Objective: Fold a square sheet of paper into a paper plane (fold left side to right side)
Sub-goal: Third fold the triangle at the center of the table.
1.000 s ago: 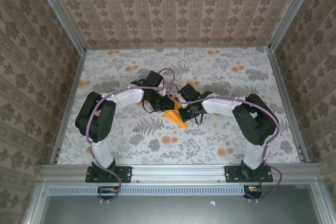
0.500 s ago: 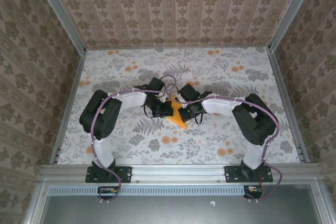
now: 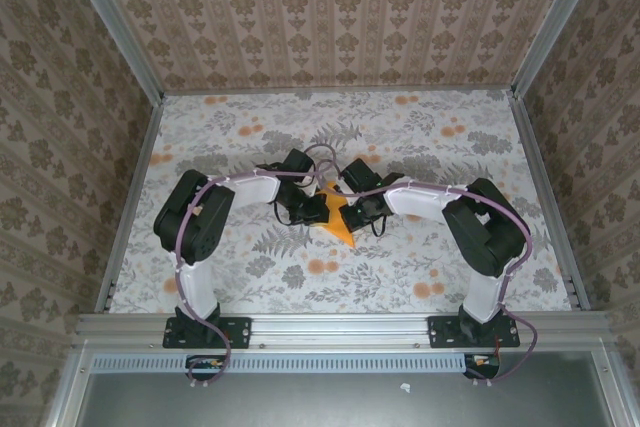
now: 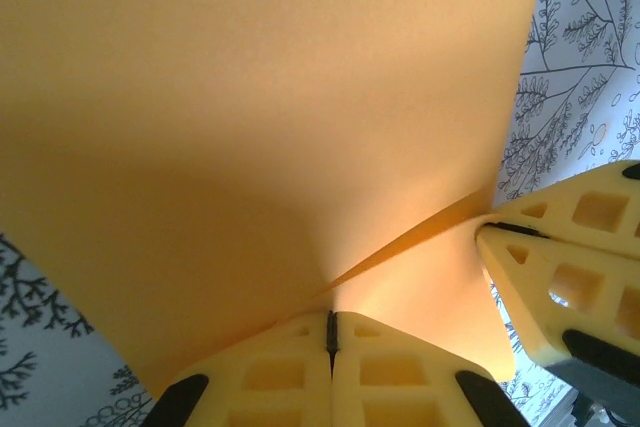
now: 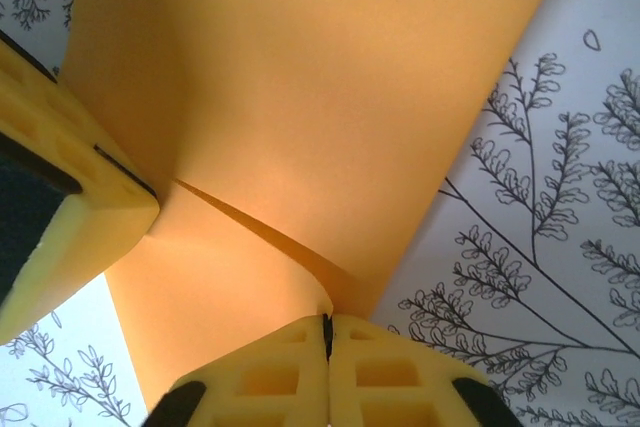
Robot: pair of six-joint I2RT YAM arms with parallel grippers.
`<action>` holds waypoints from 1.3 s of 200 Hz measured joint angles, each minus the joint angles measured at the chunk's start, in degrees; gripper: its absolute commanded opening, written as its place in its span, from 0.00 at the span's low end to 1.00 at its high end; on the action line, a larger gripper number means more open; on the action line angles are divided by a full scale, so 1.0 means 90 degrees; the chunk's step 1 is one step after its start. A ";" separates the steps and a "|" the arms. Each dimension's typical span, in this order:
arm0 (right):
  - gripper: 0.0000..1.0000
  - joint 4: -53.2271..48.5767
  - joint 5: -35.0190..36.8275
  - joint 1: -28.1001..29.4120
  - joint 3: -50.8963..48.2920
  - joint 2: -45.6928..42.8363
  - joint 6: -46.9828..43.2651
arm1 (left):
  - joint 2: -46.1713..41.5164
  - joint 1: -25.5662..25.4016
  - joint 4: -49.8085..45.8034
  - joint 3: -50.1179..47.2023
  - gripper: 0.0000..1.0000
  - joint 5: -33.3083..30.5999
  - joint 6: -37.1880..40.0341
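**Left gripper** [image 4: 330,325]: jaws fully closed, pads pressed together with no gap, pinching an edge of the paper [image 4: 260,117]. The paper spreads out ahead of the fingertips. A raised flap edge runs from the pinch forward and to the right, ending at the fingers of the right gripper [image 5: 325,327], which sit just beside on that side and touch the paper.

**Right gripper**: jaws fully closed, pads together, clamped on another edge of the paper. In its own wrist view the paper fans out ahead of the fingertips. A flap edge runs from the pinch forward and to the left, up to a left gripper finger.

**Top view**: the two grippers face each other at close range with the paper between them. Its pointed tip projects past both grippers on their near side and lies over the cloth [image 3: 430,137].
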 measured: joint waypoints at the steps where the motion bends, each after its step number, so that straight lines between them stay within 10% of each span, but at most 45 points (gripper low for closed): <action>1: 0.19 -0.0005 -0.0007 -0.0010 0.0005 0.0000 -0.0007 | 0.0000 0.0000 0.0000 -0.0002 0.05 0.0000 0.0000; 34: 0.30 -0.0296 -0.0107 -0.0423 0.0017 -0.0294 0.0219 | 0.0000 0.0000 0.0041 -0.0034 0.05 0.0005 0.0022; 92: 0.17 -0.0253 -0.1285 -0.0401 -0.0359 -0.1450 0.1134 | -0.0002 0.0005 0.0051 -0.0036 0.05 0.0024 0.0041; 260: 0.13 -0.0070 -0.1824 0.0027 -0.0194 0.0015 0.2722 | 0.0005 0.0000 -0.0041 0.0027 0.05 -0.0022 0.0066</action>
